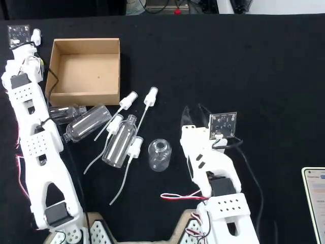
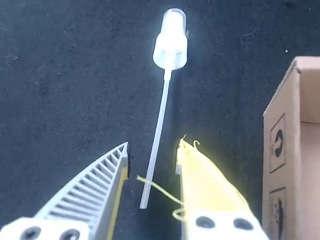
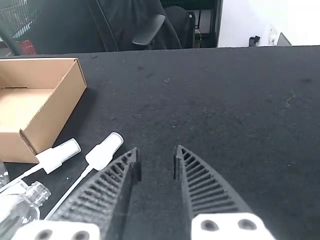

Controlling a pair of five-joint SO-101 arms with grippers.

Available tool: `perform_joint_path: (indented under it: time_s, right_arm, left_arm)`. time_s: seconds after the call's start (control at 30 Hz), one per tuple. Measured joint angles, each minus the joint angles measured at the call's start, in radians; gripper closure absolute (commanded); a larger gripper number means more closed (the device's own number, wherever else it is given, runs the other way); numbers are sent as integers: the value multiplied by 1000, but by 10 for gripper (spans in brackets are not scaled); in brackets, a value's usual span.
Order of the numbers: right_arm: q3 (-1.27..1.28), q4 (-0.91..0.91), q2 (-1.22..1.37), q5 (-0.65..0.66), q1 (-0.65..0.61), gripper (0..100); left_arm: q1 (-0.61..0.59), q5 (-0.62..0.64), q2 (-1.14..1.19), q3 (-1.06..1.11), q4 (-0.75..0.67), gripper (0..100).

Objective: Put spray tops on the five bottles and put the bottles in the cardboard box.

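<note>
My left gripper [image 2: 151, 155] is open just left of the cardboard box [image 2: 300, 150], and the thin tube of a white spray top [image 2: 170, 45] lies on the cloth between its fingers. The open box [image 1: 86, 71] stands at the far left of the table. In front of it lie three clear bottles [image 1: 86, 123] [image 1: 66, 113] [image 1: 119, 141], and a short one [image 1: 159, 154] stands upright with no top. Several loose spray tops [image 1: 128, 100] [image 1: 151, 96] lie among them. My right gripper [image 1: 195, 116] [image 3: 155, 160] is open over bare cloth, to the right of the tops [image 3: 104, 150].
The left arm [image 1: 35, 147] stretches along the table's left edge. A device with a lit screen [image 1: 315, 198] lies at the right edge. Black cloth stretches bare to the right and far side of the right gripper. An office chair [image 3: 145, 25] stands beyond the table.
</note>
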Motion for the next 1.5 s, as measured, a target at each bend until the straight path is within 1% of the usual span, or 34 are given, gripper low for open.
perform_joint_path:
  time_s: [0.3,0.33,0.4,0.43,0.47,0.53,0.87,1.0,1.2,1.5]
  right_arm:
    - [0,0,0,0,0,884]
    - [0,0,0,0,0,884]
    - [0,0,0,0,0,884]
    - [0,0,0,0,0,884]
    - [0,0,0,0,0,884]
    - [0,0,0,0,0,884]
    - [0,0,0,0,0,884]
    - [0,0,0,0,0,884]
    - [0,0,0,0,0,884]
    - [0,0,0,0,0,884]
  left_arm:
    - [0,0,0,0,0,853]
    - [0,0,0,0,0,873]
    - [0,0,0,0,0,959]
    - [0,0,0,0,0,981]
    - [0,0,0,0,0,960]
    - [0,0,0,0,0,976]
    - [0,0,0,0,17,972]
    - [0,6,-9,0,124,971]
    - [-3,109,-149,0,408,971]
    - [-6,126,-275,0,697,971]
